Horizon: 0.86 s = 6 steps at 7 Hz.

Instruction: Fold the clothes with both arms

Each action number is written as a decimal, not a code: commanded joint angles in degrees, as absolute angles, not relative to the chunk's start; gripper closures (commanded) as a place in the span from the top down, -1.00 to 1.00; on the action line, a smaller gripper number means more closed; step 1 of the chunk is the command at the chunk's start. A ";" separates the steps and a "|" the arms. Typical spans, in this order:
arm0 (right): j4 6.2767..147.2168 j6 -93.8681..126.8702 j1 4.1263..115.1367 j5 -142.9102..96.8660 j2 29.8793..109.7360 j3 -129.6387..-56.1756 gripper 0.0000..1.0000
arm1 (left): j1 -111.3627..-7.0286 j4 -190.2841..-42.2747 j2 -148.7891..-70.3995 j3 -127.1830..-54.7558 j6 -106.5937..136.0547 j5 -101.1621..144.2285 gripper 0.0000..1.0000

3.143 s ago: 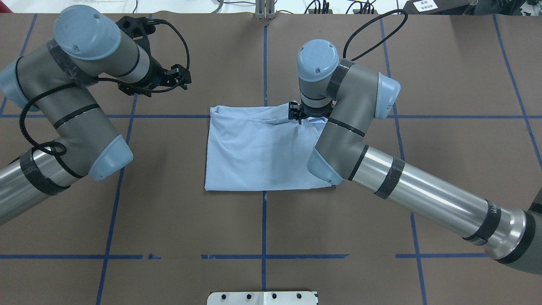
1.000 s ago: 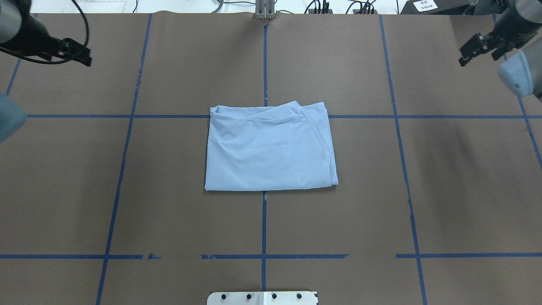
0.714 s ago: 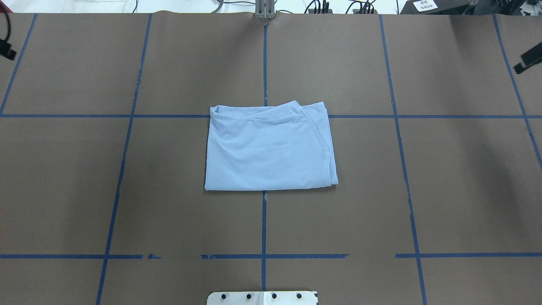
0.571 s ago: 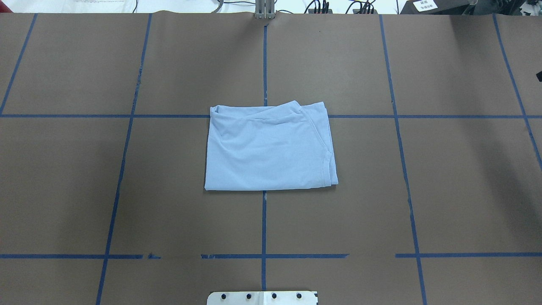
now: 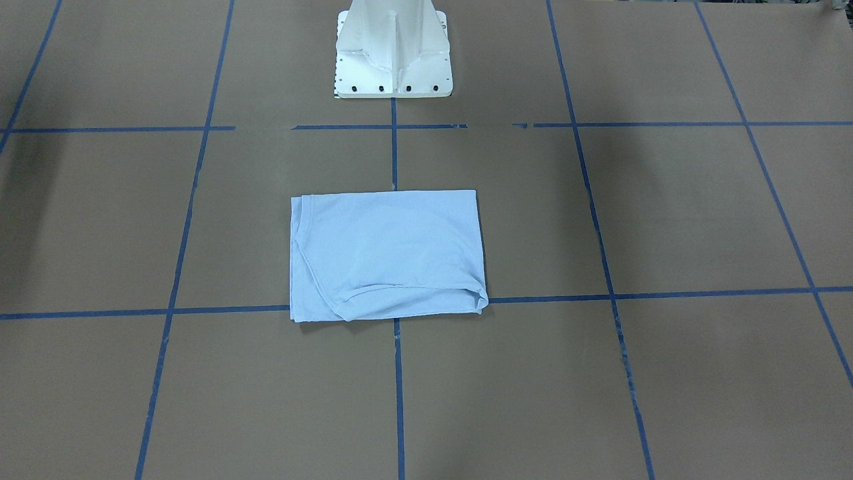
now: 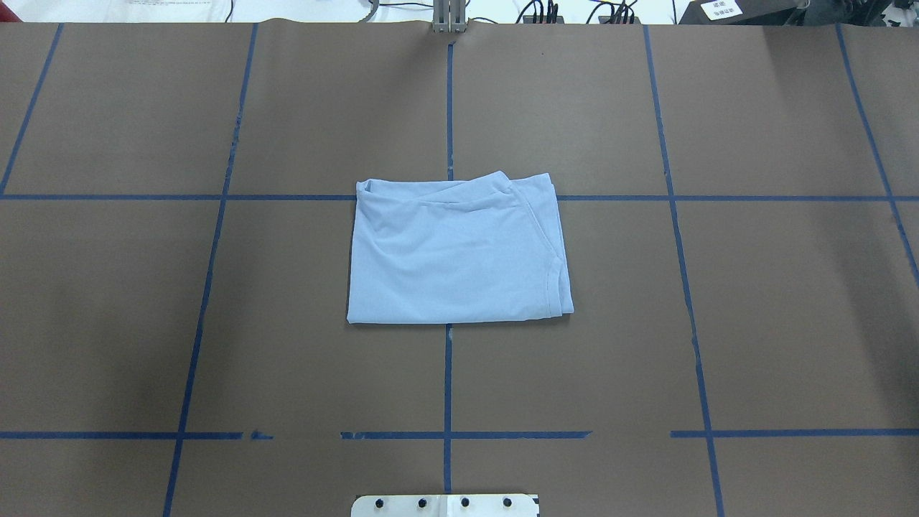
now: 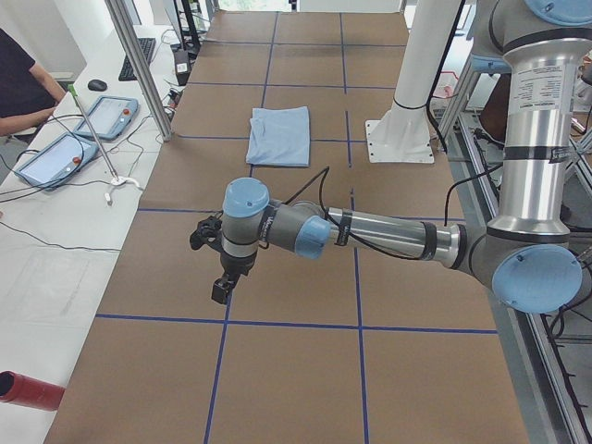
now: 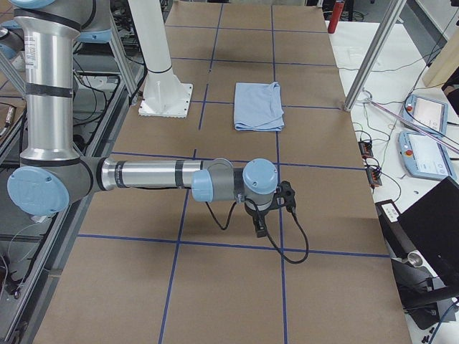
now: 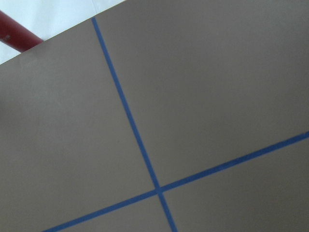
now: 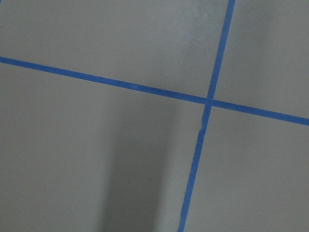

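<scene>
The light blue T-shirt (image 6: 456, 251) lies folded into a flat rectangle at the table's centre, its print hidden; it also shows in the front view (image 5: 386, 253) and both side views (image 7: 280, 134) (image 8: 258, 105). Nothing touches it. Both arms are outside the overhead and front views. My left gripper (image 7: 219, 289) hangs high over bare brown table far toward the left end. My right gripper (image 8: 259, 228) hangs the same way toward the right end. Whether either is open or shut, I cannot tell. The wrist views show brown surface and blue tape lines, the left one also the red cylinder and white bench.
The white pedestal (image 5: 393, 50) stands at the robot's side of the table. Beside the far edge, a white bench holds tablets (image 7: 55, 157), cables and a red cylinder (image 7: 28, 390). A person's arm (image 7: 23, 118) rests there. Metal posts (image 8: 373, 54) rise at the table's edge.
The right gripper left the shirt's far edge. Both arms swung outward and passed out of the overhead view. The folded shirt has stayed as it was.
</scene>
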<state>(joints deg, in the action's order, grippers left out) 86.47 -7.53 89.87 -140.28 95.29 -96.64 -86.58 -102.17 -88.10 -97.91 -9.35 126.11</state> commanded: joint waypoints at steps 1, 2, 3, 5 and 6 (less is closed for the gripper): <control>86.22 -5.82 90.09 -138.87 96.07 -95.37 1.00 | -86.83 -104.05 -85.61 -94.25 -9.58 126.56 1.00; 86.66 -1.71 89.91 -139.56 94.32 -94.67 1.00 | -87.10 -103.54 -85.78 -92.39 -9.49 128.39 1.00; 86.92 -0.54 90.09 -140.35 94.83 -94.57 1.00 | -87.01 -103.19 -85.78 -91.59 -9.32 131.37 1.00; 86.84 -0.35 90.26 -141.85 96.49 -95.09 1.00 | -87.10 -100.83 -85.78 -92.11 -9.23 131.31 1.00; 86.66 -0.18 90.44 -141.86 98.51 -96.40 1.00 | -87.36 -99.68 -85.87 -92.89 -9.32 131.31 1.00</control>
